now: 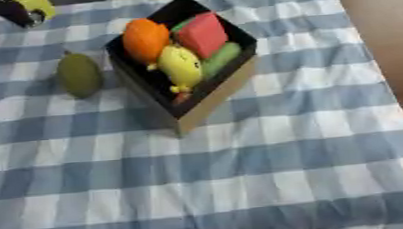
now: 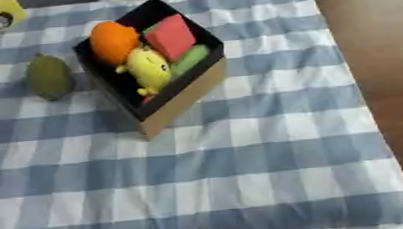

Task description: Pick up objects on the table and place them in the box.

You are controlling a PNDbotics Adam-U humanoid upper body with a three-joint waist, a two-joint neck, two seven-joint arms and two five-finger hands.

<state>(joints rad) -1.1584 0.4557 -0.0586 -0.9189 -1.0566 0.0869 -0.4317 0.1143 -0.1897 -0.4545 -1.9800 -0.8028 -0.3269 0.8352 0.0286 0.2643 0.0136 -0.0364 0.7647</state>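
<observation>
The box [image 1: 206, 99] sat toward the far left of the desk [image 1: 270, 172], turned corner-on, dark inside with tan card walls. It was already well stocked. An orange round fruit [image 1: 145, 39] filled its far-left corner, and a red block [image 1: 202, 35] lay tilted beside it at the far side. A yellow toy [image 1: 181, 65] stretched down the middle, touching the orange one, with a green piece [image 1: 222, 58] tucked along its right under the red block. Something small and reddish [image 1: 182, 96] peeked out at the yellow toy's near end; what it was could not be made out.

Out on the blue-and-white checked cloth [image 2: 244, 184], just left of the box and apart from its wall, an olive-green fruit [image 1: 80, 74] lay alone, nothing between it and the box.

Up in the far left corner the left hand [image 1: 16, 11] showed, black, up against something yellow [image 1: 40, 4] right at the picture's edge. Whether the fingers were wrapped round that yellow thing or merely beside it could not be told, so much of the hand was cut off. The right hand appeared in neither view.

The near half of the desk carried only cloth, and bare brown floor [image 2: 367, 36] ran along the right.
</observation>
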